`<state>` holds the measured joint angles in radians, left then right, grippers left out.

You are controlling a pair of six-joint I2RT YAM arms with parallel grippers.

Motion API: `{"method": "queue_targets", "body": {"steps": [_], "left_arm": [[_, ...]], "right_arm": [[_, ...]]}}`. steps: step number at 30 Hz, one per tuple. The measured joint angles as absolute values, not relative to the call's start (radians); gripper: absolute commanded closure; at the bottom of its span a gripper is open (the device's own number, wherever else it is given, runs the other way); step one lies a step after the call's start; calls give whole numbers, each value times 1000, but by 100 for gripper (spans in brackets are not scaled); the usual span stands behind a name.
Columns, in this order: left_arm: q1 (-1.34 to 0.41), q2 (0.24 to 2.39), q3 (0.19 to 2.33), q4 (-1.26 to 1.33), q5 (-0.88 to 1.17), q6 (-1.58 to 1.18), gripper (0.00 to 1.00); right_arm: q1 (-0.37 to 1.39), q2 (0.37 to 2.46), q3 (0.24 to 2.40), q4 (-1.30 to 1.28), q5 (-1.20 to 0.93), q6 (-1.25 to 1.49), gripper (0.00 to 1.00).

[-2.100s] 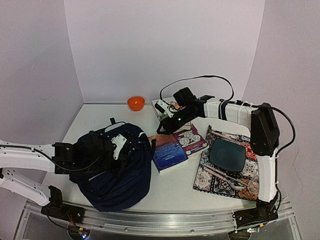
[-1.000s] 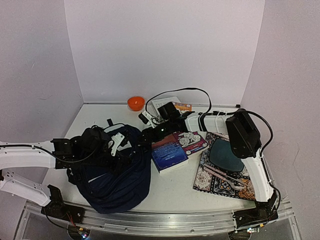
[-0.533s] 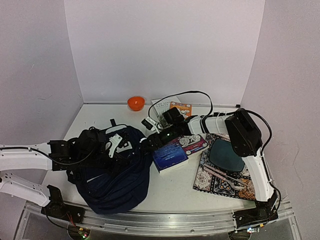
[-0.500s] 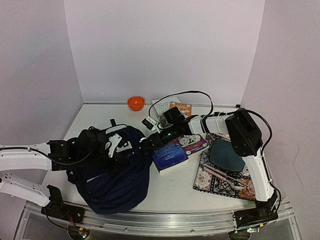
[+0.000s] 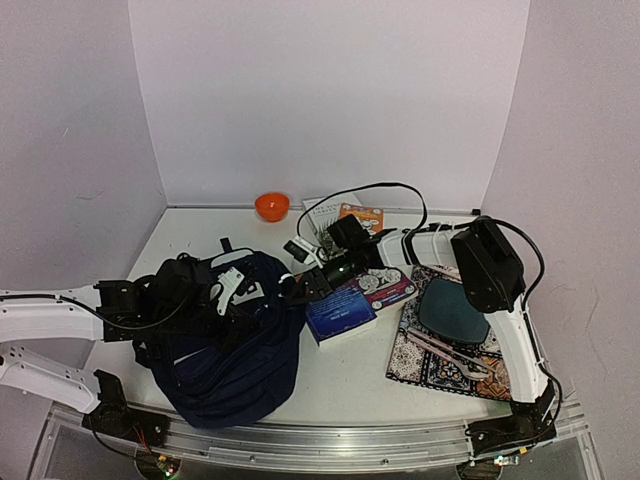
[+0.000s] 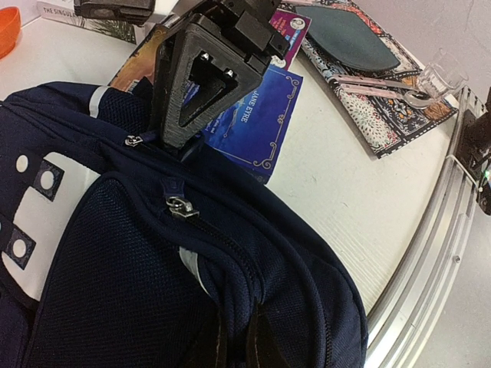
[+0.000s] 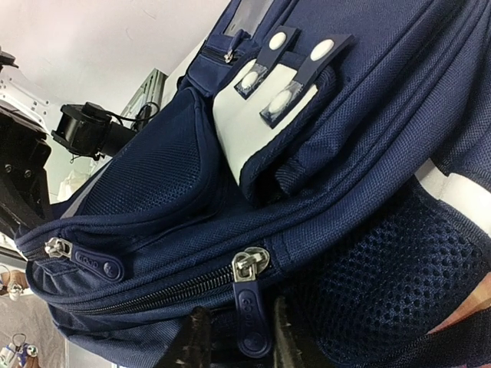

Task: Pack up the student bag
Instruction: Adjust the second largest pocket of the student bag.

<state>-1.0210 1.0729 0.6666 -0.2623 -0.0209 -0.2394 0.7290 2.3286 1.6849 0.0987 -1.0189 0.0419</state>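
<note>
At the lower left of the overhead view the left tool (image 6: pixel 238 346) is pressed together on a fold of the student bag (image 5: pixel 240 350), which lies slumped on the bench (image 5: pixel 350 385) left of centre, zip closed. At the bag's right edge the right tool (image 7: pixel 239 337) straddles a zip pull (image 7: pixel 250 303), fingers narrowly apart; the tips show only at the frame's bottom, so I cannot tell whether they have nipped it. The step in hand looks like opening the bag. Next calls for a firm pinch on that pull and a draw along the zip, before the blue book (image 5: pixel 340 312) further right goes in
</note>
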Motion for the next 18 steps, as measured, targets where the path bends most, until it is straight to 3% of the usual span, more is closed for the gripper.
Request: {"method": "queue_targets", "body": {"steps": [11, 18], "left_arm": [[-1021, 1073, 667, -262, -25, -240, 100], [-1026, 1090, 667, -253, -36, -244, 100]], "right_arm": [[730, 2328, 1725, 73, -1001, 52, 100], [734, 2283, 1697, 49, -914, 37, 100]]}}
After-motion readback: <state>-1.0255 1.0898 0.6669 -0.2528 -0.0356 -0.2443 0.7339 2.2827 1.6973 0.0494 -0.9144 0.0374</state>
